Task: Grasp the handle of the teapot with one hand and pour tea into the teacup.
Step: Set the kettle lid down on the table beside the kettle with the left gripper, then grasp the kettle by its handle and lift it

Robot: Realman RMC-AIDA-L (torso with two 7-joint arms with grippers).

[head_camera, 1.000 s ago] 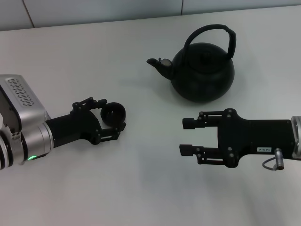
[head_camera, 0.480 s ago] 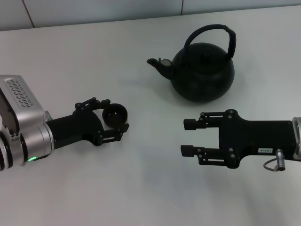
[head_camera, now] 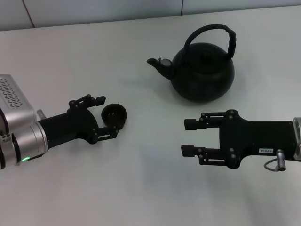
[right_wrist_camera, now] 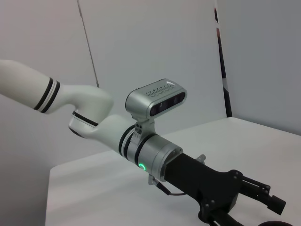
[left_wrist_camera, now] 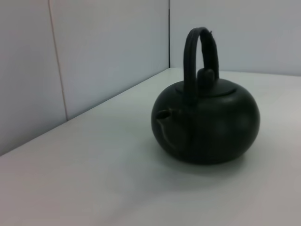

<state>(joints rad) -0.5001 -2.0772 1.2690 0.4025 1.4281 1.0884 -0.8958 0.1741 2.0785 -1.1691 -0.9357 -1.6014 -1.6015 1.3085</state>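
The black teapot (head_camera: 202, 71) stands at the far middle-right of the table, with its spout (head_camera: 157, 63) pointing left and its arched handle (head_camera: 209, 30) upright. The left wrist view shows the teapot (left_wrist_camera: 207, 125) and handle (left_wrist_camera: 195, 56) from the side. The small black teacup (head_camera: 114, 115) sits on the table at the left. My left gripper (head_camera: 109, 117) is open, its fingertips to either side of the cup and a little apart from it. My right gripper (head_camera: 185, 137) hovers open and empty in front of the teapot. No tea shows.
The white table (head_camera: 141, 188) meets a pale wall at the back. In the right wrist view, the left arm (right_wrist_camera: 155, 150) with its silver camera block reaches across the table.
My left arm has risen a little and its fingers have spread off the teacup, which stays on the table. The right arm and teapot have not moved.
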